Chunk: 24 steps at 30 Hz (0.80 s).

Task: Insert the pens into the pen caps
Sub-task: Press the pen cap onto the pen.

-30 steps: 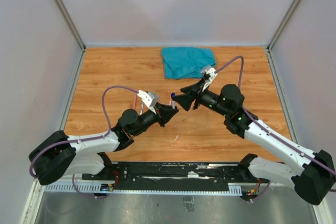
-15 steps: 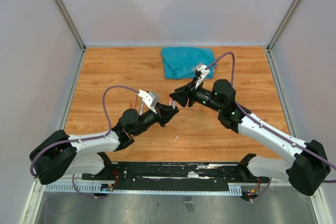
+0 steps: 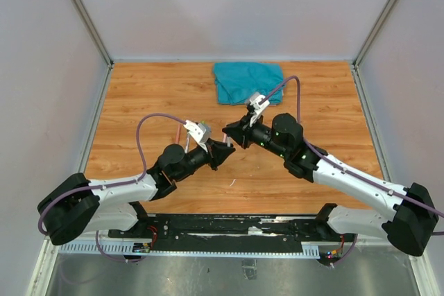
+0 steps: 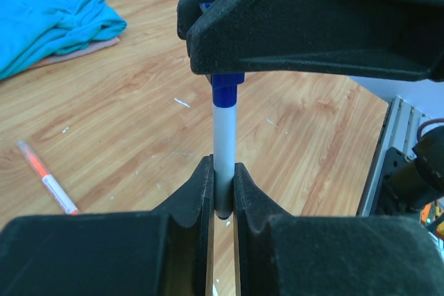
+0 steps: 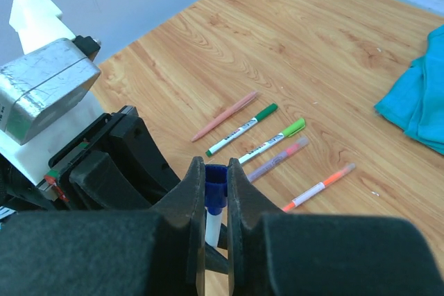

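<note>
Seating the cap squarely is my concern: my left gripper point(image 4: 222, 171) clamps the white-barrelled pen point(image 4: 223, 129) above mid-table, and my right gripper point(image 5: 216, 168) is closed on the blue cap point(image 5: 216, 190) at its tip. I'd push along the barrel, without sideways twist.

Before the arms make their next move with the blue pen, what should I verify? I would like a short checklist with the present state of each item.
1. Left gripper shut on the blue pen, on its pale barrel: ok.
2. Right gripper shut on the blue cap: ok.
3. Pen and cap in one straight line: ok.
4. Cap pushed fully home: cannot tell, the right gripper hides its end.
5. Other pens lie on the table, apart from both grippers: ok.
</note>
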### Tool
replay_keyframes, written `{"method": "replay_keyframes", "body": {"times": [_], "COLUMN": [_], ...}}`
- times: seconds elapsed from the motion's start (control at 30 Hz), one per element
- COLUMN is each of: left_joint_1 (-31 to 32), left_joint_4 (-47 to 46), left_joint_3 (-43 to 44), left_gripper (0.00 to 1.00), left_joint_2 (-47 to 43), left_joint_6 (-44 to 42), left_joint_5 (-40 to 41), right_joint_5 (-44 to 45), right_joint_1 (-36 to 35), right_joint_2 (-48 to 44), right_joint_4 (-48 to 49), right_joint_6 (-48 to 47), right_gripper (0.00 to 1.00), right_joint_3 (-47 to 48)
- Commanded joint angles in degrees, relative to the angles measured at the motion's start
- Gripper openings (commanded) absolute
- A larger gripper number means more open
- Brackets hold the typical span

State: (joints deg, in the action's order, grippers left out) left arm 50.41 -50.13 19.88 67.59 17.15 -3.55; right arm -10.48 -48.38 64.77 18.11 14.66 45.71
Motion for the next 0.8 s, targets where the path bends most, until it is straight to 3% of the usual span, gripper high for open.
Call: {"method": "replay_keyframes", "body": {"times": [0.0,0.13,0.37,0.6,0.77], "left_joint_1": [-0.06,-0.07,-0.05,-0.06,-0.1], "left_joint_4": [-4.3,-4.03,-4.18,-3.61,-3.65], "left_joint_3": [0.35,-0.31,-0.93,-1.42,-1.59], "left_gripper": [0.01,0.01,0.01,0.0,0.01], "left_joint_2": [-4.0,-5.48,-7.17,-10.04,-10.33], "left_joint_6": [-0.86,-1.41,-1.27,-1.19,-1.07], "left_joint_5": [1.52,2.75,3.36,3.81,3.88], "right_joint_5": [9.3,8.63,2.96,13.67,17.68], "right_joint_1": [-6.87,-8.04,-8.2,-14.14,-14.92], "right_joint_2": [1.03,3.5,6.22,9.18,8.58], "right_joint_4": [-8.5,-9.91,-1.87,-11.44,-13.07], "right_joint_6": [-4.92,0.01,13.49,13.65,15.62], "right_gripper": [0.0,0.0,0.01,0.0,0.0], "right_joint_3": [-3.37,-6.09,-13.46,-11.63,-12.04]}}
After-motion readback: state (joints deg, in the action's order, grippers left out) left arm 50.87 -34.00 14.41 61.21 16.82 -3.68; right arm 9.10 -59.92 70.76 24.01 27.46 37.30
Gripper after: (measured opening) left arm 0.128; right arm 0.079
